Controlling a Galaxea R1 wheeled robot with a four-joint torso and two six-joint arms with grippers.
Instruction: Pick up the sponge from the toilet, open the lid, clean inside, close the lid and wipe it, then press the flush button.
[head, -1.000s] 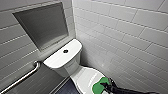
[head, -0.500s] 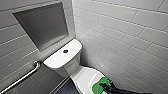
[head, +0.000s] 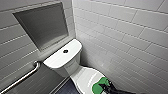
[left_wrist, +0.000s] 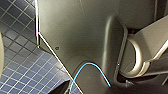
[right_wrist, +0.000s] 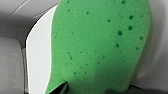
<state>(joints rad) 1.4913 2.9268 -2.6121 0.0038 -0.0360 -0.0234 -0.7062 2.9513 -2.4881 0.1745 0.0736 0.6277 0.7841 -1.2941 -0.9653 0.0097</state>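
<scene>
The sponge is bright green, the toilet white, the flush button dark, the floor apparently blue-checked.

pretty clearly a bathroom. white toilet sits around 6 o'clock, a steel grab bar runs along the grey tiled wall at 8 o'clock, there's a recessed niche at 11, white brick-style tiles from 1 to 4 o'clock, and small dark blue floor tiles underneath.
</scene>
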